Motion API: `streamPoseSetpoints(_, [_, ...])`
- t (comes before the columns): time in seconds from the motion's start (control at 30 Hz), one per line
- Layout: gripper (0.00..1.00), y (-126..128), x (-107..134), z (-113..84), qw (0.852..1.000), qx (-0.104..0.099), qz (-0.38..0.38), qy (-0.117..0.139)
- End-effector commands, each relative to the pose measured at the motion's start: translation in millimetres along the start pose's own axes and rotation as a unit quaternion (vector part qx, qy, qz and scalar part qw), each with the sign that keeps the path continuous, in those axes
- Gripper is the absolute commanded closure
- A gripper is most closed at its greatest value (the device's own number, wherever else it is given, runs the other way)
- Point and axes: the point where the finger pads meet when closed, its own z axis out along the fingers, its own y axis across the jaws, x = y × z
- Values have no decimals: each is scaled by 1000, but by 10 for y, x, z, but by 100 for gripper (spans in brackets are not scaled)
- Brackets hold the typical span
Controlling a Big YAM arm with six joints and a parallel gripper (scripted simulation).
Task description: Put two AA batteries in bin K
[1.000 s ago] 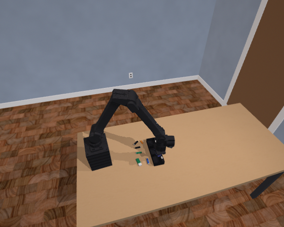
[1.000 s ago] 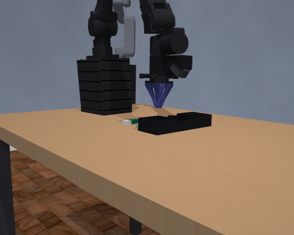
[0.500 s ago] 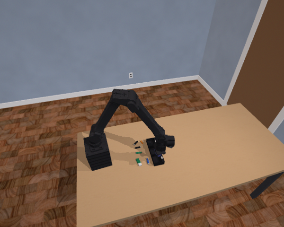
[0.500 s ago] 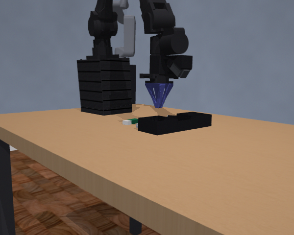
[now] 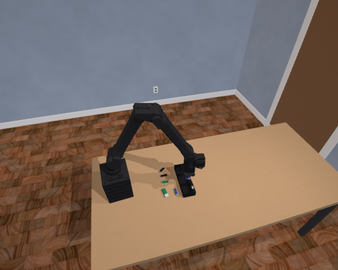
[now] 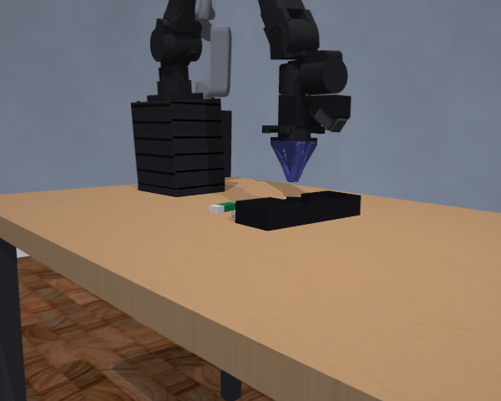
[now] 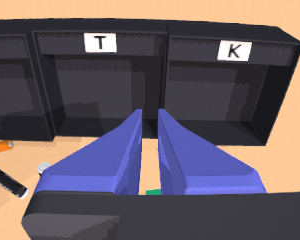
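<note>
Pincer (image 7: 149, 150) shut, apparently empty

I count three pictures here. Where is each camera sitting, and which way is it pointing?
Top: high up, looking down at the table, whole arm and base visible.
Exterior: low, near the table's edge, facing the bin row; base, forearm and claw show.
Wrist: on the arm itself, looking past the nearly closed blue claw fingers at bins T and K.
Shared: top and exterior both show the green-and-white item beside the bins.
</note>
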Motion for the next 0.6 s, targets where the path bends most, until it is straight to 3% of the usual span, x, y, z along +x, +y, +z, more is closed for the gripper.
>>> streamPoseSetpoints(0.0, [91, 198, -41, 53, 1000, 1, 14, -2])
streamPoseSetpoints(0.2, [91, 387, -111, 33, 1000, 1, 14, -7])
streamPoseSetpoints(0.3, [91, 273, -102, 48, 1000, 1, 27, -6])
streamPoseSetpoints(0.57, [91, 261, -202, 155, 999, 2, 28, -16])
